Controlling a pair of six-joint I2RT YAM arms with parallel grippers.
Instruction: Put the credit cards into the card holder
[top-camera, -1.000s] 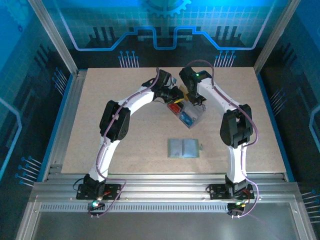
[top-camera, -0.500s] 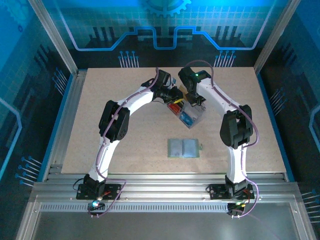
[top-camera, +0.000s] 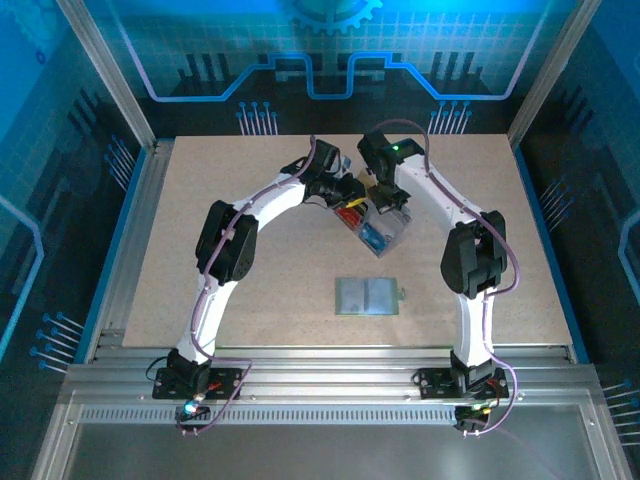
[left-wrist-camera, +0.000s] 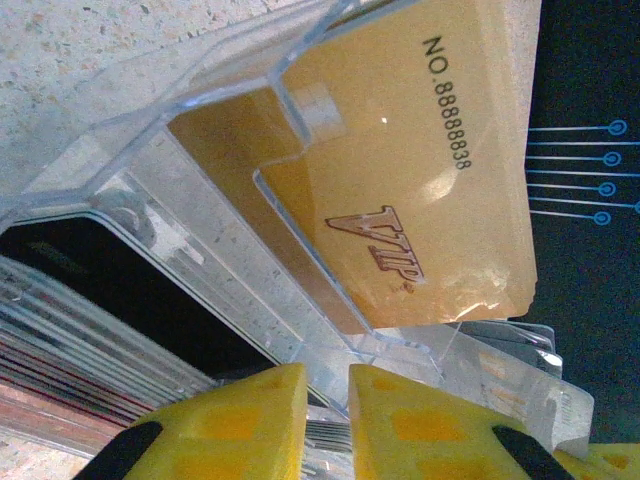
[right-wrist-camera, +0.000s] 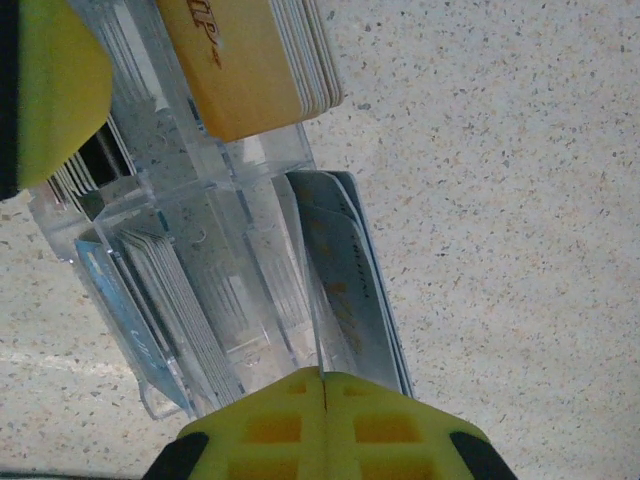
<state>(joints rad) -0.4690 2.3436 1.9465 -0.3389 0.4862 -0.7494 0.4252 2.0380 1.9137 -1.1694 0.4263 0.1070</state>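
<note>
Bare desk (top-camera: 250, 290) lies all round: the tray (top-camera: 388, 238) of cards (left-wrist-camera: 420, 180) sits mid-desk toward the far edge, and the card holder (top-camera: 368, 296) lies open, well apart, nearer the near edge. The top is speckled beige, ringed by blue walls (top-camera: 60, 120). The left fingers (left-wrist-camera: 300, 410) stand barely apart against the tray, grip unclear, while the right fingers (right-wrist-camera: 322, 400) are pressed together at a pale card (right-wrist-camera: 350, 290).

a speckled beige tabletop (top-camera: 250, 290) sits inside a silver aluminium frame (top-camera: 105, 70), ribbed metal rails (top-camera: 330, 372) along the near edge; blue circuit-patterned wall panels (top-camera: 450, 50) glow on the far side.
</note>
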